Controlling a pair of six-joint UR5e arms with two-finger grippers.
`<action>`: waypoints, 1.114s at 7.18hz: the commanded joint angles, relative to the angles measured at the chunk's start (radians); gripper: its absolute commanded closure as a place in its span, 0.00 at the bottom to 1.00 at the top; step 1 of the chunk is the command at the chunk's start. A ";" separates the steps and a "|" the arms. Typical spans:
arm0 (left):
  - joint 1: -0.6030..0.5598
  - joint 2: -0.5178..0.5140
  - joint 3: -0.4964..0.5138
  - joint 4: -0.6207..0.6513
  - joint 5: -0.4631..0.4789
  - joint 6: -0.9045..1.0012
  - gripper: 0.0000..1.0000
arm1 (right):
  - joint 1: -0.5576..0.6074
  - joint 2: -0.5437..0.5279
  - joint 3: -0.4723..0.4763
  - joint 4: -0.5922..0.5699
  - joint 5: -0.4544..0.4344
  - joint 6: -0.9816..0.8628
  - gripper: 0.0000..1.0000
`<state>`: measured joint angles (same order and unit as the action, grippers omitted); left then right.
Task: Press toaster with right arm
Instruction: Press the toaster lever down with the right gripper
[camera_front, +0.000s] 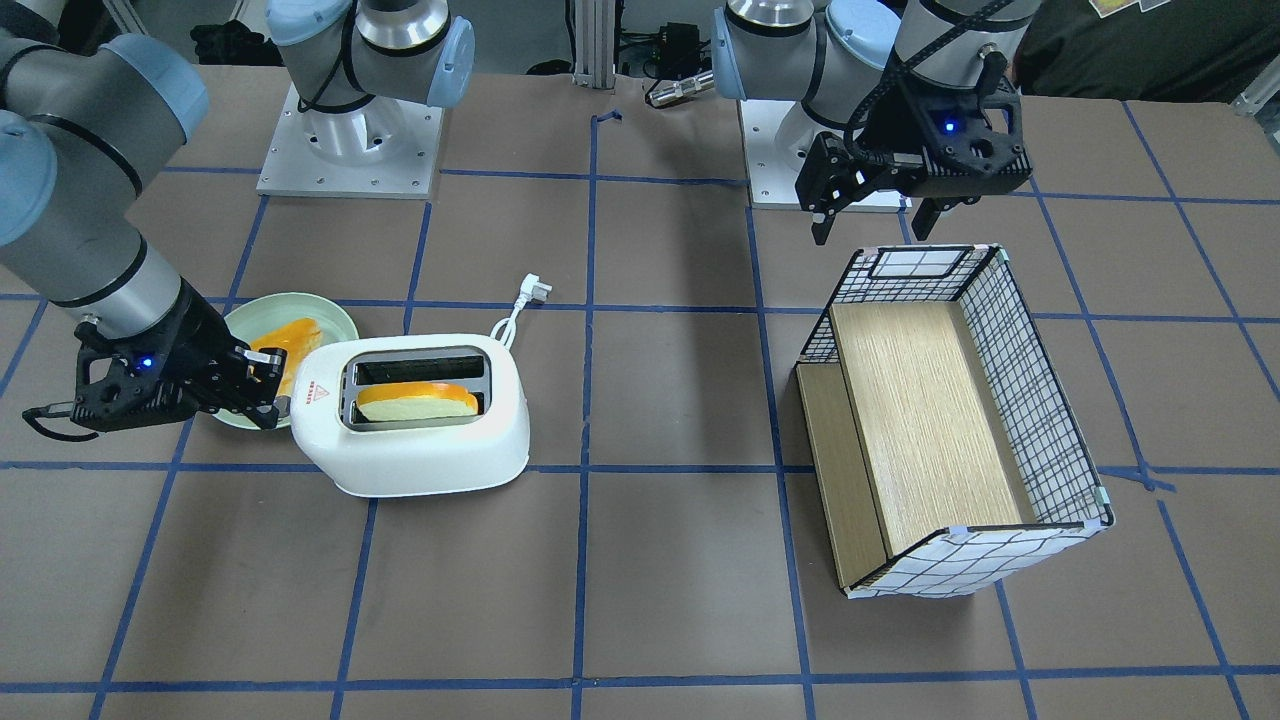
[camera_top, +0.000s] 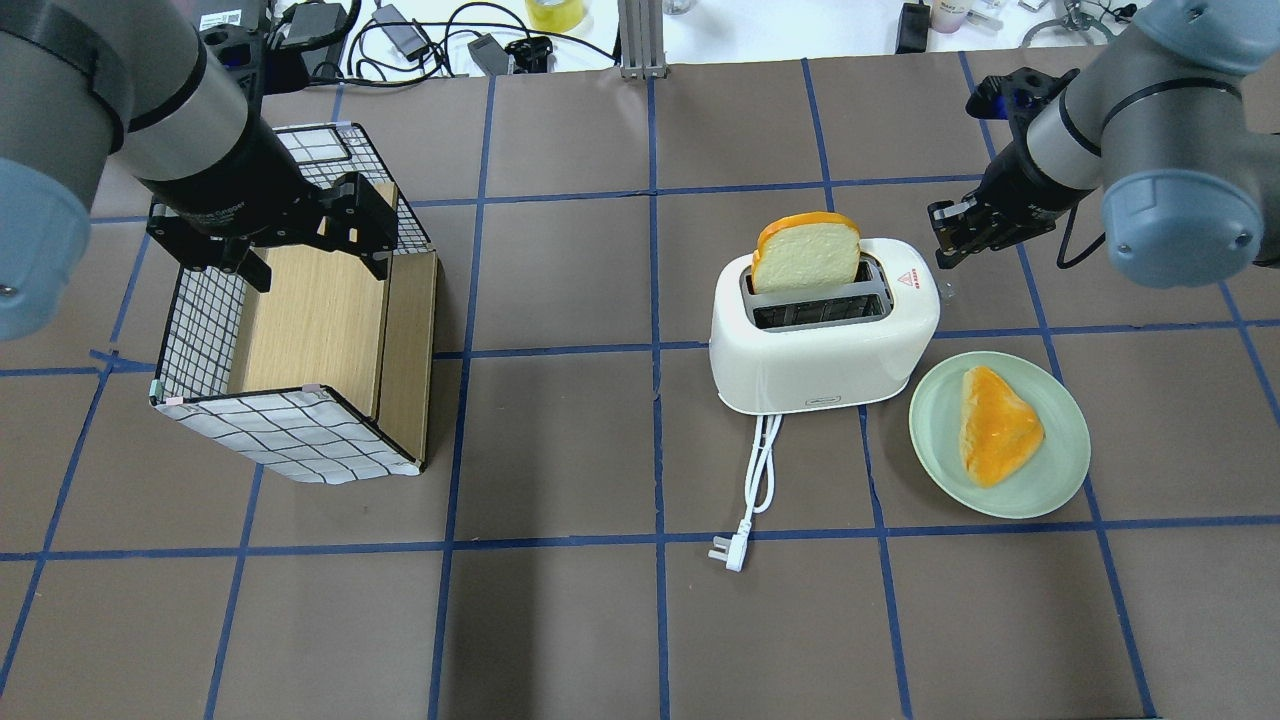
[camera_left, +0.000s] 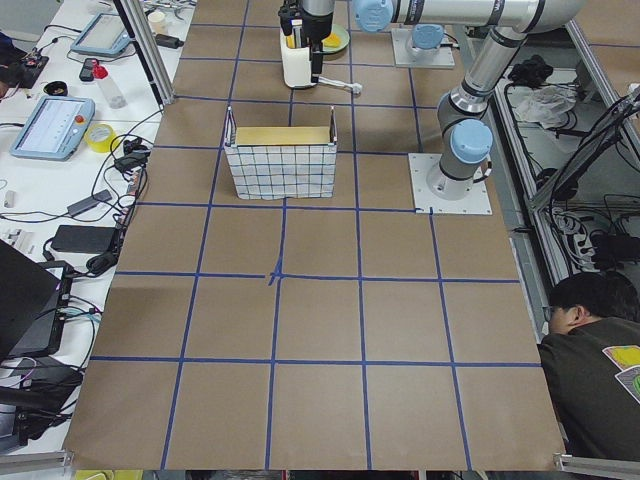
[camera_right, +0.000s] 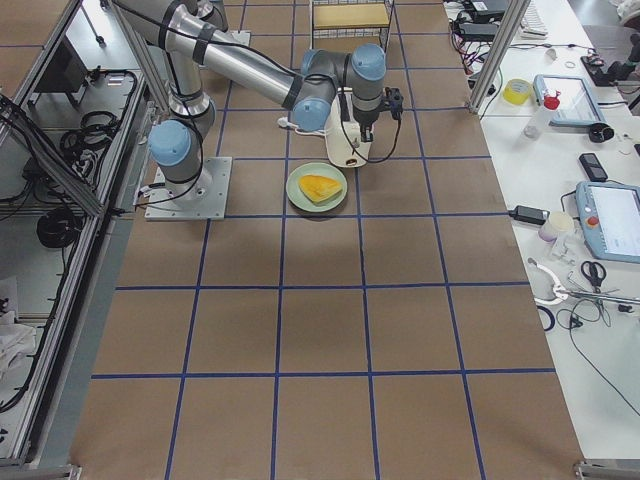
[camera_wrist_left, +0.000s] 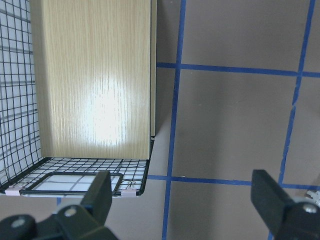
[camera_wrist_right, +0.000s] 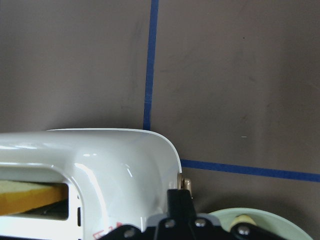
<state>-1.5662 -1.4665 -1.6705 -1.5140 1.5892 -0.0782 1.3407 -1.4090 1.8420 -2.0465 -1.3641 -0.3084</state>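
Observation:
The white toaster (camera_front: 420, 440) stands on the table with a slice of bread (camera_front: 415, 400) sticking up from one slot; it also shows in the overhead view (camera_top: 820, 350). My right gripper (camera_front: 272, 388) is shut, its tips at the toaster's end beside the red triangle sticker (camera_front: 317, 392). In the right wrist view the shut fingertips (camera_wrist_right: 179, 196) sit against the toaster's rounded end (camera_wrist_right: 100, 160), right by a small beige lever (camera_wrist_right: 188, 184). My left gripper (camera_front: 870, 225) is open and empty above the basket; its fingers (camera_wrist_left: 102, 190) stand wide apart.
A light-green plate (camera_top: 1050, 480) with a piece of toast (camera_top: 995, 425) lies beside the toaster, clear of my right wrist. The toaster's white cord (camera_top: 755, 480) lies unplugged on the table. A wire-grid basket (camera_top: 290, 430) with wooden panels stands on my left side.

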 joint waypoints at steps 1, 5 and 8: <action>0.000 0.000 0.000 0.000 0.000 0.000 0.00 | 0.000 0.013 0.025 -0.007 0.002 -0.053 1.00; 0.000 0.000 0.000 0.000 0.000 0.000 0.00 | -0.002 0.005 0.010 -0.001 0.002 -0.058 1.00; 0.000 0.000 0.000 0.000 0.000 0.000 0.00 | -0.003 0.013 0.017 -0.003 0.000 -0.102 1.00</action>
<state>-1.5662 -1.4665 -1.6705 -1.5140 1.5892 -0.0782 1.3380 -1.4000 1.8543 -2.0490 -1.3631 -0.3795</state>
